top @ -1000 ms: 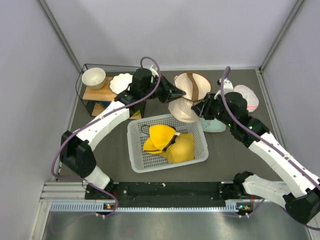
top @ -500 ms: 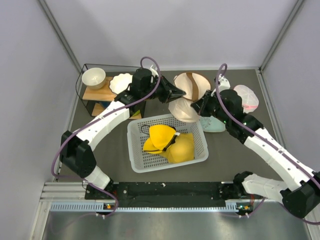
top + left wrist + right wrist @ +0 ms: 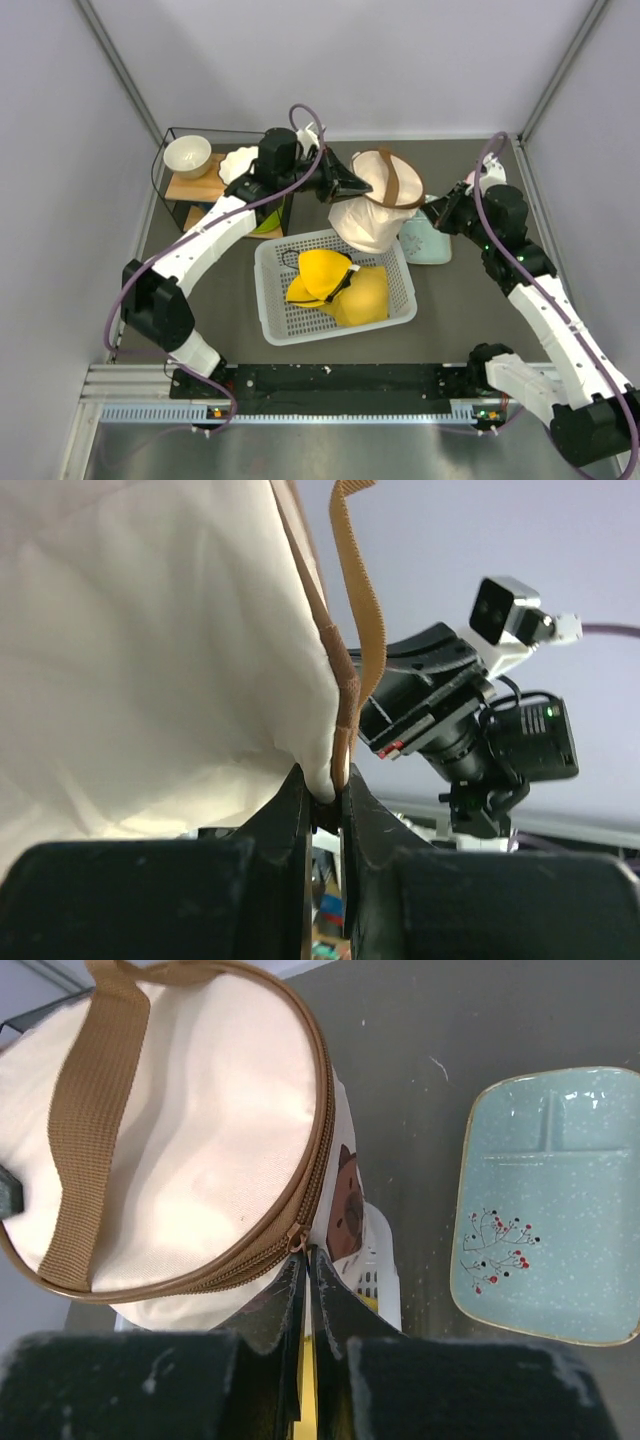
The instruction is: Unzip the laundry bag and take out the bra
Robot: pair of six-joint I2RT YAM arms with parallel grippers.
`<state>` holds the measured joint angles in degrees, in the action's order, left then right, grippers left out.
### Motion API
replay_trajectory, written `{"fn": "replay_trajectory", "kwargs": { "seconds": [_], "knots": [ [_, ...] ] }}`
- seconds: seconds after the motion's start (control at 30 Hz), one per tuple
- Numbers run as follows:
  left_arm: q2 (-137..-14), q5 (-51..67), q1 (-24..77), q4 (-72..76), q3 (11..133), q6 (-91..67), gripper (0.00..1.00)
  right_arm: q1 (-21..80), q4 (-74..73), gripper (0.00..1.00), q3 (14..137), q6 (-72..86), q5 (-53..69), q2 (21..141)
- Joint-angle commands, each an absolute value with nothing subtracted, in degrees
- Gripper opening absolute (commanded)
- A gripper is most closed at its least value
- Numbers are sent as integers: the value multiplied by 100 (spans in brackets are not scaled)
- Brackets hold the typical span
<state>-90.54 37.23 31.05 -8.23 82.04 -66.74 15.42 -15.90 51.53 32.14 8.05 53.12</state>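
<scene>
Laundry bag (image 3: 378, 200) hangs between my 2 arms at the far middle of the table (image 3: 470, 320). Its round end is tilted up with the brown strap (image 3: 85, 1130) across it, and its lower end is over the far rim of the white lattice basket (image 3: 275, 300). My left jaws are pinched together on the bag's brown-trimmed edge. My right jaws are closed on the zip pull (image 3: 297, 1243), which sits on the trim ring around the round end.

In the basket lies a yellow padded garment (image 3: 340, 285). A pale blue-green tray (image 3: 545, 1210) lies just beside the bag on the right. At the far left a wire rack (image 3: 172, 185) carries a white bowl (image 3: 187, 155) on a wooden shelf. The table is dark grey, and plain pale grey walls close in 3 sides.

1 second ago the bag already hung between my arms, with its round end tilted up. It is now only slightly shifted. My right wrist has swung out to the right and now covers the pink-and-white thing that showed there. My left arm has shifted only slightly.
</scene>
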Motion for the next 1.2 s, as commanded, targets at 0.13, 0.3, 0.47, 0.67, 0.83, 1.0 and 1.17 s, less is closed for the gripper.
{"fn": "replay_trajectory", "kwargs": {
  "seconds": [0.13, 0.3, 0.47, 0.67, 0.83, 1.0, 1.17],
  "knots": [
    [-9352, 5467, 2962, -842, 9167, -5092, 0, 1283, -1985, 0, 5264, 2506, 966, 5203],
    [-9378, 5581, 2962, -1397, 9421, -4466, 0, 898, -2618, 69, 5704, 2224, 1108, 5326],
    [-9501, 5862, 2971, -1853, 9755, -3974, 0, -515, -2209, 96, 5730, 2731, 2510, 5299],
    [-9519, 5906, 2971, -2329, 9993, -3463, 0, -756, -943, 97, 5827, 3934, 4639, 5835],
    [-9519, 6003, 2997, -2347, 9984, -3428, 0, -765, -45, 98, 5775, 4402, 5132, 6099],
    [-9545, 6038, 3041, -2399, 10028, -3331, 0, -756, 421, 98, 5643, 4798, 5387, 6179],
    [-9589, 6003, 3050, -2566, 10090, -3261, 0, -799, 563, 98, 5581, 5044, 5247, 6135]
  ]
}}
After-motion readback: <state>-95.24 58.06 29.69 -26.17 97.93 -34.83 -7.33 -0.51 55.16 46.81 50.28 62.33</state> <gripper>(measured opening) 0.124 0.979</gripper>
